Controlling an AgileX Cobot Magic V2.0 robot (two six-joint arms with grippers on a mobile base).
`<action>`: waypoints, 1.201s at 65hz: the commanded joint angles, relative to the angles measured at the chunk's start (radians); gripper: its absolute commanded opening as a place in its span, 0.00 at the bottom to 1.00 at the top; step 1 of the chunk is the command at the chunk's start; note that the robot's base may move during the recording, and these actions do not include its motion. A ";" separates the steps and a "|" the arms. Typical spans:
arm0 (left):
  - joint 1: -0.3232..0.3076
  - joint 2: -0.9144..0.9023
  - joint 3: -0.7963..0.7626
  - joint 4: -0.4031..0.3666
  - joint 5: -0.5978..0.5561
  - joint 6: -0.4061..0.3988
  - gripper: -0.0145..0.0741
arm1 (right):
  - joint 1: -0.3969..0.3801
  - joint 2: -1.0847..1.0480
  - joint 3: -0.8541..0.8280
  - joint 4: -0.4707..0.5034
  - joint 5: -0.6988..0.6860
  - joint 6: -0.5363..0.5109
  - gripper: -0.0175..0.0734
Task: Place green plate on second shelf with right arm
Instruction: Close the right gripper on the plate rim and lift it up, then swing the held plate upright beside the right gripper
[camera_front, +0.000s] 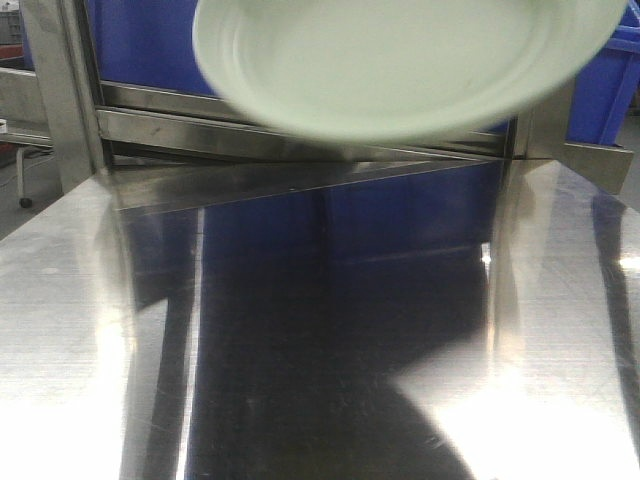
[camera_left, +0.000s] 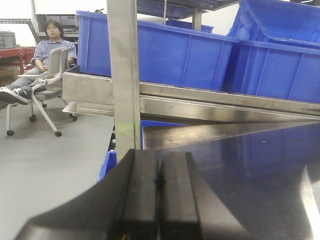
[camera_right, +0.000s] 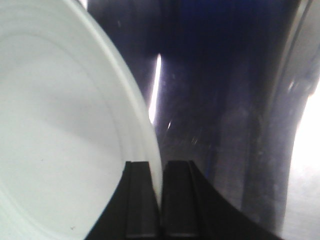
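Note:
The green plate (camera_front: 400, 60) hangs tilted in the air at the top of the front view, above the steel shelf surface (camera_front: 300, 330) and in front of the shelf rails. In the right wrist view the plate (camera_right: 55, 120) fills the left half, looking pale. My right gripper (camera_right: 161, 172) is shut on the plate's rim, one finger inside the rim and one outside. My left gripper (camera_left: 160, 170) is shut and empty, low over the steel surface near its left edge. Neither gripper shows in the front view.
Steel rails (camera_front: 300, 135) and an upright post (camera_left: 124, 75) frame the shelf. Blue plastic bins (camera_left: 160, 50) stand behind the rails. A person sits on a chair (camera_left: 47, 65) at the far left on the grey floor.

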 joint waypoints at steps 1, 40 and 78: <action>-0.002 -0.018 0.040 -0.006 -0.083 -0.002 0.31 | -0.001 -0.119 -0.026 -0.034 -0.066 -0.008 0.22; -0.002 -0.018 0.038 -0.565 -0.790 -0.239 0.31 | -0.003 -0.546 0.199 -0.135 -0.027 -0.008 0.22; -0.002 -0.018 0.038 -0.363 -0.603 -0.205 0.31 | -0.003 -0.822 0.340 -0.170 -0.037 0.010 0.22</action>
